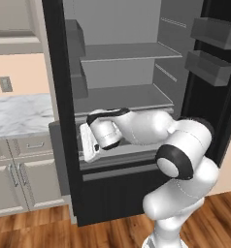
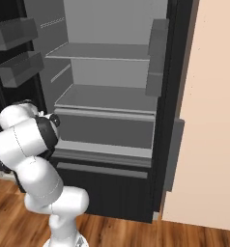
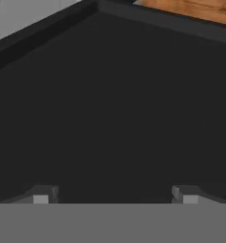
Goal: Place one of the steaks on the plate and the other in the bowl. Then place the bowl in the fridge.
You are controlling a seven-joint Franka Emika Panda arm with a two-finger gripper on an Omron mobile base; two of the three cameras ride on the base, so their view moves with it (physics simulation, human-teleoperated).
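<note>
Fingertips (image 3: 41,195) spread wide and empty before the tall black open fridge (image 1: 64,121); I see no bowl shelved, so progress is unclear.

You face the fridge (image 1: 64,97), its doors swung open, shelves (image 1: 132,51) stacked one above another inside and door bins (image 1: 209,68) hanging to the right. The arm is in front of the fridge, toward its left side. A marble counter (image 1: 18,114) over cabinets (image 1: 20,174) stands left.
</note>
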